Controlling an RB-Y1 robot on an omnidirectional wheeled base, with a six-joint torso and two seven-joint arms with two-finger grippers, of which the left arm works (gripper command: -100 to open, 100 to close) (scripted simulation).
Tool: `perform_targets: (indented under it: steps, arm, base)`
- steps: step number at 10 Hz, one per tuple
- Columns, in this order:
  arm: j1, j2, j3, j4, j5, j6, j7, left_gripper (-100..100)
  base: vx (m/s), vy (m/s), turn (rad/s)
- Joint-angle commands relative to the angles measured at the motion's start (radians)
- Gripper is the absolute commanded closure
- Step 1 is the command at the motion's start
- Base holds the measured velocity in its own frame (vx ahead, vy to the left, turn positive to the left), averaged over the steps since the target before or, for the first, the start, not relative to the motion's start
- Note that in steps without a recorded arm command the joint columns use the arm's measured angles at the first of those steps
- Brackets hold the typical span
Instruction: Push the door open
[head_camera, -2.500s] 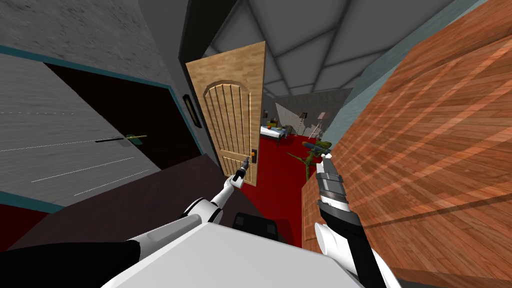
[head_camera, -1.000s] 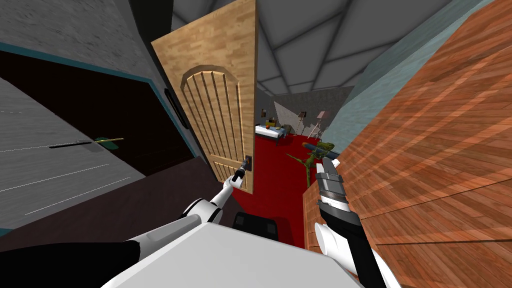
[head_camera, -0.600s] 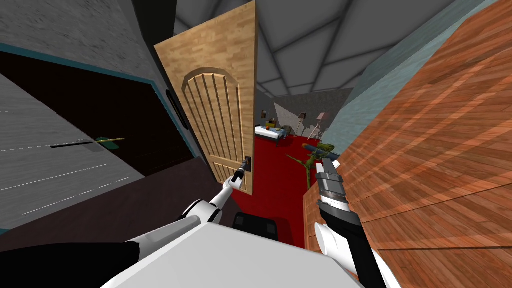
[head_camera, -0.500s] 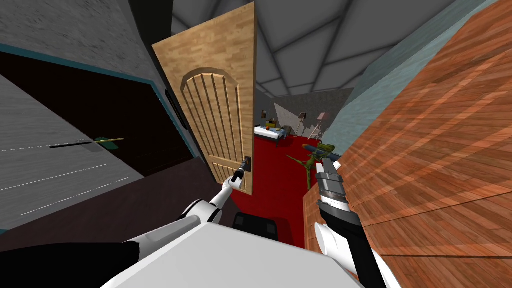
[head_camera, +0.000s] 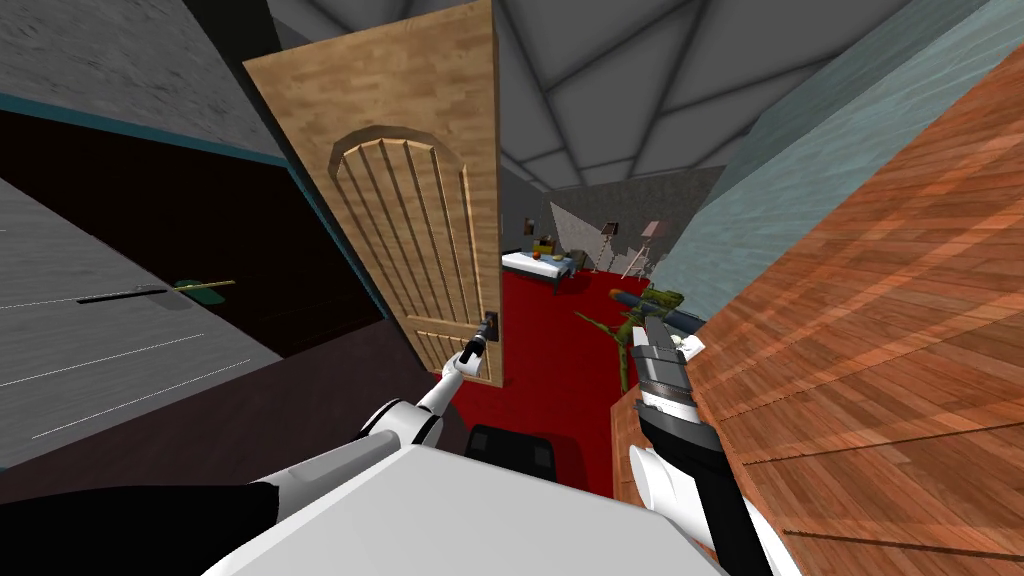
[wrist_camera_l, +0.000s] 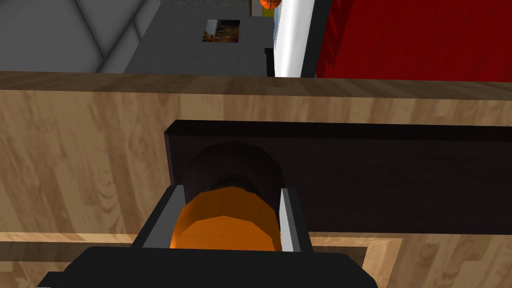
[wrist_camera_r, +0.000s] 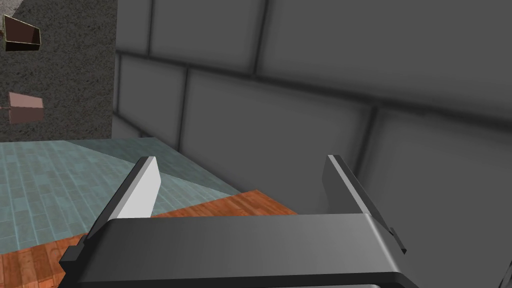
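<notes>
Far left: black area (head_camera: 200, 230) inside a teal-edged frame. Next to it the door (head_camera: 420, 200), light wood with 1 arched slatted panel, stands partly open, its free edge facing the middle of the head view. The left arm reaches up to the door's lower free corner. The left gripper (wrist_camera_l: 230, 192) is narrow, its 2 fingers (wrist_camera_l: 289, 215) pressed on the sides of the orange knob (wrist_camera_l: 225, 230). The knob sits on a dark plate (wrist_camera_l: 375, 175) mounted on the door face just beside the free edge. Past the door edge: red floor (head_camera: 560, 340) and, far off, a white bed-like piece (head_camera: 535, 263). Right of the gap is a green stand with a dark blue tube, with the right arm raised just beside it. The right gripper (wrist_camera_r: 240, 160) is spread wide, 2 fingers apart, holding nothing. Far right: a reddish wood-plank surface (head_camera: 880, 350).
</notes>
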Motion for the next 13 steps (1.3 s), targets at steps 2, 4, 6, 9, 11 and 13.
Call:
perform_targets:
  steps: [2, 4, 6, 9, 11, 13]
  arm:
    - [-0.01, 0.016, 0.03, 0.015, 0.008, -0.004, -0.009, 100]
    - [-0.01, 0.026, 0.063, 0.019, 0.017, -0.003, -0.021, 100]
    - [-0.01, 0.03, 0.077, 0.021, 0.021, -0.003, -0.026, 100]
    - [-0.009, 0.036, 0.099, 0.023, 0.027, -0.002, -0.033, 100]
    - [-0.009, 0.046, 0.134, 0.027, 0.036, -0.001, -0.045, 100]
    - [-0.009, 0.051, 0.154, 0.03, 0.042, -0.001, -0.053, 100]
  base:
    - [0.165, -0.092, 0.052]
    - [0.172, -0.116, 0.075]
    - [0.164, -0.117, 0.059]
    - [0.108, -0.085, 0.046]
    - [0.14, -0.11, 0.057]
    - [0.165, -0.111, 0.087]
